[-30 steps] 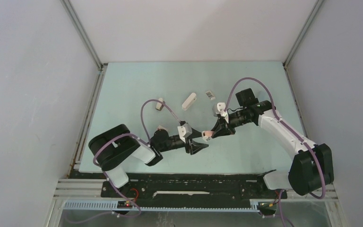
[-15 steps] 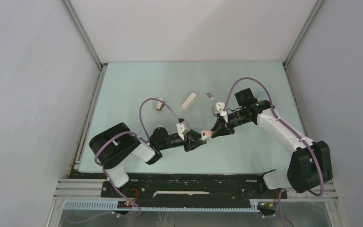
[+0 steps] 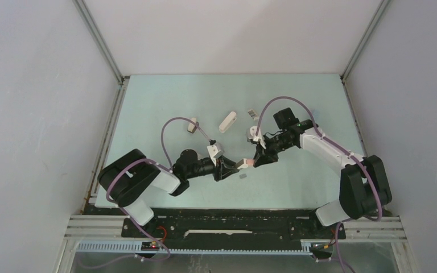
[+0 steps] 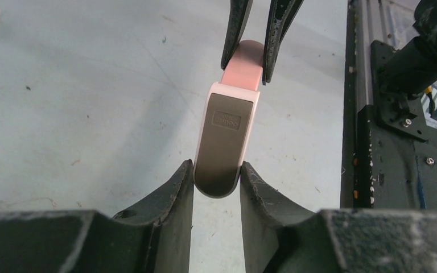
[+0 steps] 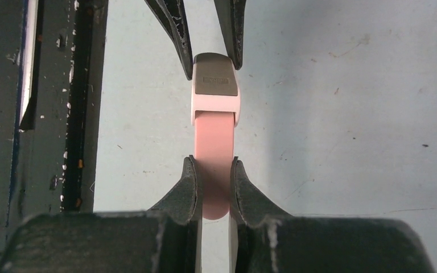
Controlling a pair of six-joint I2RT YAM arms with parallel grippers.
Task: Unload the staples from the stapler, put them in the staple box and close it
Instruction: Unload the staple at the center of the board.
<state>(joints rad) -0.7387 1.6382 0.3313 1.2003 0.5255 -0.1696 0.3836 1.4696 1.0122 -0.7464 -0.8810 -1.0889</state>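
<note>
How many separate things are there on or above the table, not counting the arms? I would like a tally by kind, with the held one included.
pink stapler: 1
dark-grey staple strip: 1
long white object: 1
small white box with dark marks: 1
small beige piece: 1
Total: 5

We can read no text with certainty. The only lettering we find is a short word embossed in a small rectangular plaque on the grey end of the stapler. In both wrist views its letters are too faint and blurred to make out. In the top view, a small white box on the table bears dark marks, too tiny to read.
</note>
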